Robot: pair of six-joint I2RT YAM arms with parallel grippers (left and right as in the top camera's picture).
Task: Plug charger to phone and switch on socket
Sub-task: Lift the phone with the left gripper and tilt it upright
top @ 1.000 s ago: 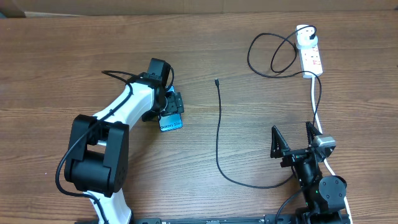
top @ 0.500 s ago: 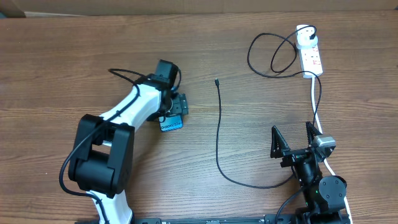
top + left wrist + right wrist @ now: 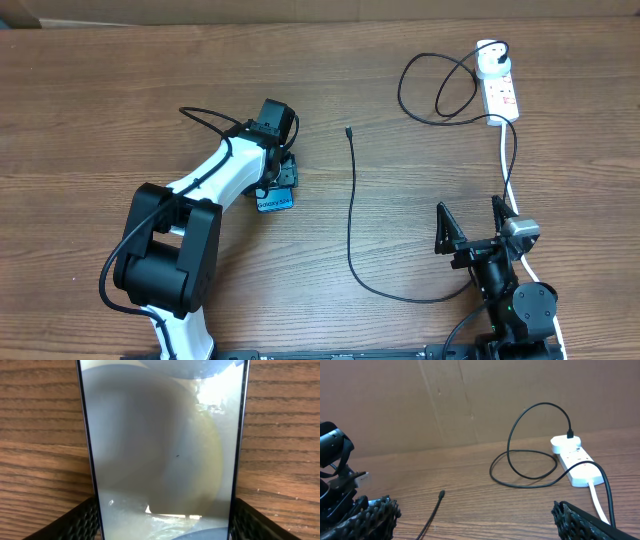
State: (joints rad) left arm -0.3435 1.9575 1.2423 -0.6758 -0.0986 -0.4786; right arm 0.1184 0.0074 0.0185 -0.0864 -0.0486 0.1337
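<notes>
Left end effector (image 3: 282, 172) clenched on the slim rectangular smartphone (image 3: 275, 199) with the light blue screen: the positioning step, nothing plugged yet.

Its fingers (image 3: 82, 521) press both long edges of the smartphone, left of centre on the brown wood-grain desk (image 3: 100, 90). The right end effector (image 3: 468, 210) rests spread and empty near the front edge. Next, I judge, the connector tip (image 3: 348, 130) of the long thin black charger cable (image 3: 350, 215) — loose mid-desk, well apart from the smartphone — must be lined up carefully with the port. Then comes a white switch on the white elongated power strip (image 3: 503, 97) at the far right, where the white plug adapter (image 3: 489, 62) already sits. A plain brown board (image 3: 420, 400) backs the desk.
</notes>
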